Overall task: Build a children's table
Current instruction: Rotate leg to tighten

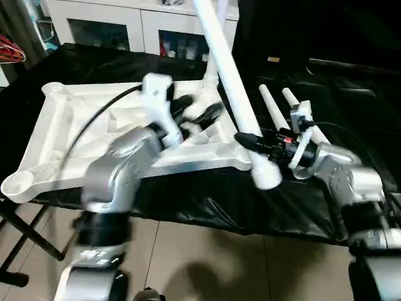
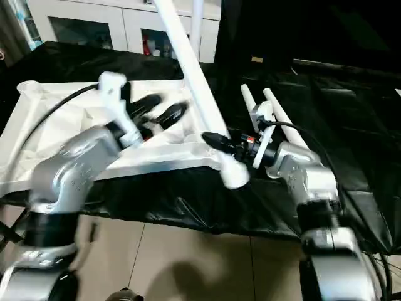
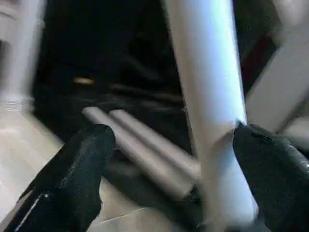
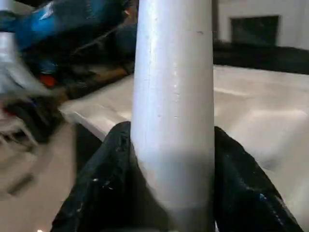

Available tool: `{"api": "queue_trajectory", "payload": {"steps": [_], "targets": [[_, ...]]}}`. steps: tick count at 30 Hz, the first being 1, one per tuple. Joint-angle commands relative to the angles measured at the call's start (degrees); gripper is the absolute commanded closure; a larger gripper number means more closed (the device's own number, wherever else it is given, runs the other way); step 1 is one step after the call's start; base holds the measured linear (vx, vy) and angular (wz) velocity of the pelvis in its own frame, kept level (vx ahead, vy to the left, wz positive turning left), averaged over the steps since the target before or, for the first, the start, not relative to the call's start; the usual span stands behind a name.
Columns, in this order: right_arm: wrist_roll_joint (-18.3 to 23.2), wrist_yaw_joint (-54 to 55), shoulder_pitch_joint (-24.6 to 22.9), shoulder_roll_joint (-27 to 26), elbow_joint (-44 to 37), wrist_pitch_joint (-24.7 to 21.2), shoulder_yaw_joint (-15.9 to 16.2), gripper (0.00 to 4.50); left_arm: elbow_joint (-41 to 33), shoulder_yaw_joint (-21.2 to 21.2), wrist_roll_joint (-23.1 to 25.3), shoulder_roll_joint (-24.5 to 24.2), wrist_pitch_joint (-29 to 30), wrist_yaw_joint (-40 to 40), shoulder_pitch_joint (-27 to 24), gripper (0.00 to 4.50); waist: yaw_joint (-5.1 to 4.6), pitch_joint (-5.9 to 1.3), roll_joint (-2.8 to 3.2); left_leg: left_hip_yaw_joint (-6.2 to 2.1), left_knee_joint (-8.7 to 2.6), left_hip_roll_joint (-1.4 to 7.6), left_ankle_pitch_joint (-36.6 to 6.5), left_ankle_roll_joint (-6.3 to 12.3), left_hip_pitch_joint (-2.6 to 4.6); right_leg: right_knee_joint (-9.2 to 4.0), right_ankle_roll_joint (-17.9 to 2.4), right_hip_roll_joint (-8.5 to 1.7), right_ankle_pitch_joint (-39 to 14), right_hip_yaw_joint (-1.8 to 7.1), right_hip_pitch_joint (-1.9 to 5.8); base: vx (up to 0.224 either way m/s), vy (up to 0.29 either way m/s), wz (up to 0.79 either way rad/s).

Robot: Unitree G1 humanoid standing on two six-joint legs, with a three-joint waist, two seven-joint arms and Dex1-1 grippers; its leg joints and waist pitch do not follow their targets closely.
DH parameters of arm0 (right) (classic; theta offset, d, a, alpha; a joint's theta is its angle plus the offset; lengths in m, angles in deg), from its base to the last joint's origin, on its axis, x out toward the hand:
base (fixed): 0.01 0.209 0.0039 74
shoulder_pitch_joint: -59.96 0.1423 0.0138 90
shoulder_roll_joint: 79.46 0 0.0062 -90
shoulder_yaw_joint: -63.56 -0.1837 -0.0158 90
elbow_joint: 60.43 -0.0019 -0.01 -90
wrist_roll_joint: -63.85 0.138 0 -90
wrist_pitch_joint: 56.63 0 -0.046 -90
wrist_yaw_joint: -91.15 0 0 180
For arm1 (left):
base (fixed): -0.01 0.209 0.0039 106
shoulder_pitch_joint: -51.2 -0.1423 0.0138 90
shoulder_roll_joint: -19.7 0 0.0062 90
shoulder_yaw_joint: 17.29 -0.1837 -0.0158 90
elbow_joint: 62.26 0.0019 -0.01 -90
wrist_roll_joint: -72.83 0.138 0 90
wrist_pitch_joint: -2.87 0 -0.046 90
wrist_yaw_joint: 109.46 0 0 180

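Observation:
The white tabletop lies upside down on a black cloth, ribs and round corner sockets facing up. One white leg stands in its far right socket. My right gripper is shut on another leg, seen close up between its fingers. That leg tilts away from me, its thick end just past the tabletop's near right corner. My left gripper hovers open over the ribbed underside, beside the tilted leg. Two more legs lie side by side on the cloth to the right.
A white cabinet with glass-fronted doors stands behind the work surface. The black cloth hangs over the near edge, with tiled floor below. A dark stand leg shows under the near left corner.

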Motion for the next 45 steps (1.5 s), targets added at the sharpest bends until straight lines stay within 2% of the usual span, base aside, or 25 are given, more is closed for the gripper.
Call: {"api": "queue_trajectory", "payload": {"steps": [1,5,8,12,14,17,19,22,23,24,27,31,32,34,35,37,39,40,45], "targets": [[3.1,-0.4,-1.1,-0.6,-4.0,-2.4,-0.2,2.69,1.2,0.5,-3.5,1.4,2.7,0.5,2.0,0.0,0.41,-4.02,-0.28,-1.06,-3.58,3.14,-3.9,4.44,0.66,-4.2,-16.0,-5.27,1.2,2.99,3.11,0.0,0.0,0.0],[5.4,0.6,-3.6,-1.5,-9.4,-7.1,-1.1,2.69,0.3,-0.4,-5.8,2.6,5.1,2.5,2.6,0.0,0.53,-3.96,-0.18,-1.2,-3.73,3.27,-3.6,3.92,0.69,-4.35,-14.6,-5.35,-0.3,3.04,3.11,0.0,0.0,0.0],[6.9,2.0,-4.8,-1.5,-12.2,-9.0,-1.4,2.69,-0.8,-1.3,-6.3,2.8,5.1,2.9,2.3,0.0,0.55,-3.84,-0.13,-1.21,-3.88,3.27,-3.9,3.2,0.68,-4.58,-13.3,-5.36,-1.7,3.1,3.05,0.0,0.0,0.0],[7.8,3.3,-5.6,-1.4,-14.1,-10.3,-1.6,2.69,-1.1,-1.6,-6.5,2.8,5.3,2.5,2.3,0.0,0.83,-3.76,-0.18,-1.19,-3.99,3.31,-4.1,2.44,0.73,-4.75,-12.7,-5.35,-2.2,3.11,2.94,0.0,0.0,0.0],[7.7,3.8,-5.8,-1.5,-14.6,-10.6,-1.8,2.69,-1.0,-2.0,-5.2,2.7,4.2,1.6,2.4,0.29,0.91,-3.73,-0.2,-1.2,-4.03,3.28,-4.4,2.14,0.71,-4.82,-12.3,-5.36,-2.9,3.14,2.98,0.0,0.0,0.0],[8.4,5.1,-5.9,-2.1,-16.0,-11.8,-2.5,2.69,-0.4,-1.5,-3.7,3.0,2.2,0.0,2.9,0.4,1.07,-3.72,-0.18,-1.24,-4.13,3.33,-4.6,1.7,0.73,-4.89,-11.3,-5.39,-3.5,3.17,2.93,0.0,0.0,0.0],[8.6,5.6,-6.1,-2.1,-16.6,-12.1,-2.5,2.69,-0.1,-1.1,-3.9,3.2,2.3,-0.8,3.2,0.64,1.05,-3.71,-0.3,-1.24,-4.12,3.25,-4.3,1.63,0.64,-4.87,-10.9,-5.32,-3.2,3.17,3.02,0.0,0.0,0.0],[8.5,6.1,-6.4,-2.2,-17.1,-12.1,-2.2,2.69,0.5,-0.8,-3.6,3.2,2.4,-1.9,3.4,0.85,1.09,-3.73,-0.22,-1.23,-4.16,3.24,-4.1,1.41,0.66,-4.89,-10.9,-5.37,-2.9,3.15,2.94,0.0,0.0,0.0],[8.4,7.5,-6.7,-2.7,-17.8,-12.0,-2.2,2.69,1.1,-1.1,-2.5,2.9,2.9,-3.8,3.5,0.85,1.07,-3.72,0.01,-1.26,-4.17,3.23,-4.1,1.26,0.6,-4.87,-10.8,-5.29,-2.8,3.16,2.92,0.0,0.0,0.0],[8.4,7.5,-6.7,-2.7,-17.8,-12.0,-2.2,2.69,1.1,-1.1,-2.5,2.9,2.9,-3.8,3.5,1.09,1.02,-3.73,-0.07,-1.27,-4.19,3.26,-4.1,1.25,0.65,-4.93,-10.7,-5.28,-2.7,3.15,2.9,0.0,0.0,0.0],[8.1,9.1,-6.6,-3.5,-18.1,-11.7,-2.2,2.69,1.4,-2.0,-0.8,2.8,3.9,-5.8,3.6,1.21,0.99,-3.78,-0.05,-1.25,-4.21,3.23,-3.9,1.12,0.64,-4.87,-10.7,-5.29,-2.0,3.16,2.94,0.0,0.0,0.0],[7.9,10.6,-7.0,-4.6,-19.8,-11.9,-1.7,2.69,1.5,-2.8,0.3,3.1,3.8,-7.2,3.8,1.66,1.01,-3.83,0.27,-1.3,-4.23,3.25,-3.4,1.09,0.67,-4.79,-11.0,-5.26,0.1,3.13,3.02,0.0,0.0,0.0],[7.9,11.1,-7.2,-4.8,-20.4,-12.0,-1.4,2.69,1.6,-3.0,0.3,3.2,3.7,-7.4,3.9,1.66,1.07,-3.86,0.41,-1.33,-4.23,3.24,-3.3,1.08,0.67,-4.7,-11.1,-5.31,0.5,3.13,3.09,0.0,0.0,0.0],[7.8,11.6,-7.4,-4.9,-20.8,-12.0,-1.3,2.69,1.8,-3.0,0.4,3.2,3.6,-7.7,4.0,1.77,1.02,-3.91,0.32,-1.35,-4.25,3.24,-3.0,1.11,0.69,-4.61,-11.3,-5.23,1.6,3.08,3.12,0.0,0.0,0.0],[7.7,12.2,-7.3,-5.1,-20.6,-11.9,-1.4,2.69,2.2,-2.8,0.4,3.1,3.5,-7.8,4.1,1.85,1.06,-3.94,0.6,-1.37,-4.22,3.21,-2.9,1.07,0.68,-4.59,-11.4,-5.27,1.9,3.09,3.11,0.0,0.0,0.0],[7.2,13.2,-7.3,-5.1,-20.3,-11.5,-1.4,2.69,2.7,-2.5,0.2,3.1,3.6,-8.0,4.2,2.08,0.98,-3.91,0.43,-1.32,-4.25,3.18,-3.1,0.99,0.68,-4.64,-11.5,-5.21,2.0,3.07,3.16,0.0,0.0,0.0],[6.9,13.7,-7.3,-5.0,-20.2,-11.3,-1.3,2.69,2.6,-2.1,-0.5,3.2,3.8,-7.6,4.2,2.12,0.98,-3.92,0.56,-1.33,-4.25,3.16,-3.1,0.71,0.64,-4.59,-11.7,-5.24,2.6,3.07,3.26,0.0,0.0,0.0],[6.3,13.9,-7.3,-4.8,-20.1,-10.8,-1.0,2.69,2.4,-1.8,-1.1,3.2,3.9,-7.1,4.2,2.28,1.04,-3.95,0.73,-1.36,-4.25,3.2,-3.1,0.78,0.68,-4.56,-11.8,-5.28,2.9,3.08,3.27,0.0,0.0,0.0],[5.9,14.0,-7.1,-4.4,-19.6,-10.9,-0.7,2.69,2.0,-1.2,-3.1,3.5,4.8,-5.6,4.2,2.47,0.96,-3.89,0.68,-1.31,-4.31,3.22,-3.5,0.76,0.7,-4.58,-12.3,-5.23,3.2,3.06,3.26,0.0,0.0,0.0]]}}
